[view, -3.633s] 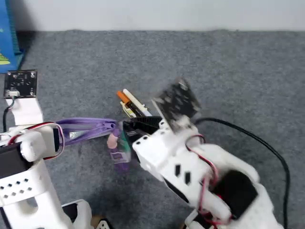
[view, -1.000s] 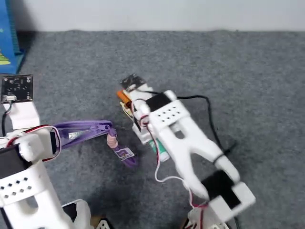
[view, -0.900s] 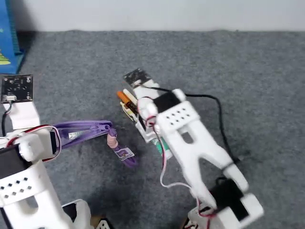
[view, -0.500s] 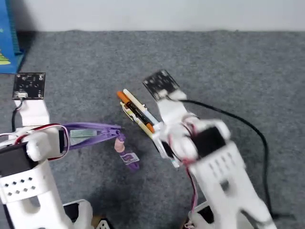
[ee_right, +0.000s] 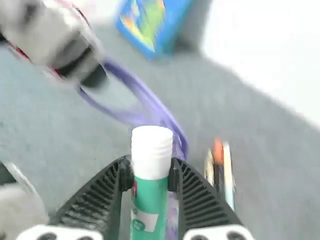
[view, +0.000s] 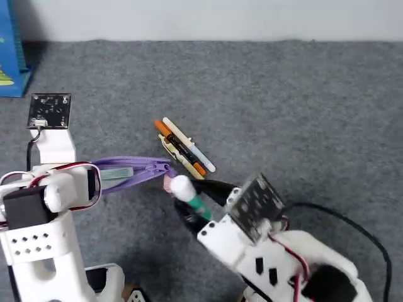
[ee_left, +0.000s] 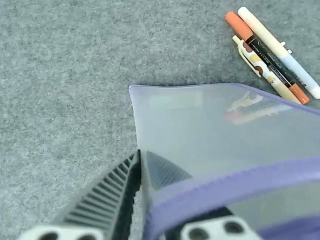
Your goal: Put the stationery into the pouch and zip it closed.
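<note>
Table (view: 302,94): grey carpet-like top, running back to a white wall. Three pens (view: 182,149) lie on it near the middle, bunched side by side on one diagonal and touching: a white pen (ee_left: 278,50) with a pale blue end on the far side, a black pen (ee_left: 265,55) with an orange cap and orange tip in the middle, and a shorter patterned pen (ee_left: 252,59) on the near side. A blue box (view: 9,56) sits at the table's far left edge by the wall, well apart from the pens.
</note>
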{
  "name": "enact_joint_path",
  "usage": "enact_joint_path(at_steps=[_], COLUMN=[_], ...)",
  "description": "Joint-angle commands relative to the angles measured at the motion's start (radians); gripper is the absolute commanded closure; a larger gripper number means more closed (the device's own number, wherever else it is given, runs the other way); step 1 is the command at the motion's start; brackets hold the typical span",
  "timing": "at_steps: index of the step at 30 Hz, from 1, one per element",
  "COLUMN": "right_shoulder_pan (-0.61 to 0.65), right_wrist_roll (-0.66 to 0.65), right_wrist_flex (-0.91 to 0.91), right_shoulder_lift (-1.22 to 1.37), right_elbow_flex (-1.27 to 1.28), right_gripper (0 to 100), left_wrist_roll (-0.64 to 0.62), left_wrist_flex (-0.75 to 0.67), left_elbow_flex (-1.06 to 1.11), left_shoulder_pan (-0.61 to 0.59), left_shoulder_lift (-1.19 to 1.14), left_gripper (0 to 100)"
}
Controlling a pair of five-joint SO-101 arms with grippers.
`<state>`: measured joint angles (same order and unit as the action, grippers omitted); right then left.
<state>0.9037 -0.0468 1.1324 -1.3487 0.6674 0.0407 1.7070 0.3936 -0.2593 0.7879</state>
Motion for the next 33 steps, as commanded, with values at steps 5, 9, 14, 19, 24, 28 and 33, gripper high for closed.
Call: enact_joint_path(at_steps=[5, 9, 14, 19, 24, 28, 33], right_shoulder_pan=[0.13, 0.148, 0.147, 0.131, 0.084, 0.05, 0.044], right_wrist_roll=[-0.011, -0.011, -0.011, -0.011, -0.011, -0.011, -0.012], right_wrist_flex=[-0.496, -0.782, -1.001, -1.201, -1.372, -1.518, -1.552], right_shoulder_lift=[-0.021, -0.018, 0.048, 0.209, 0.36, 0.414, 0.418], right_elbow_flex=[0.206, 0.31, 0.344, 0.345, 0.368, 0.468, 0.554], right_gripper=[99.1, 99.1, 99.1, 99.1, 99.1, 99.1, 98.2], left_wrist_roll=[-0.009, -0.009, -0.009, -0.009, -0.008, -0.008, -0.006], left_wrist_flex=[0.002, 0.002, 0.002, 0.002, 0.002, 0.002, 0.002], left_elbow_flex=[-0.03, -0.028, -0.028, -0.028, -0.027, -0.027, -0.027], left_shoulder_pan=[0.014, 0.014, 0.014, 0.014, 0.014, 0.014, 0.014], left_shoulder_lift=[-0.009, -0.009, -0.009, -0.009, -0.009, -0.009, -0.009], left_gripper=[99, 99, 99, 99, 99, 99, 99])
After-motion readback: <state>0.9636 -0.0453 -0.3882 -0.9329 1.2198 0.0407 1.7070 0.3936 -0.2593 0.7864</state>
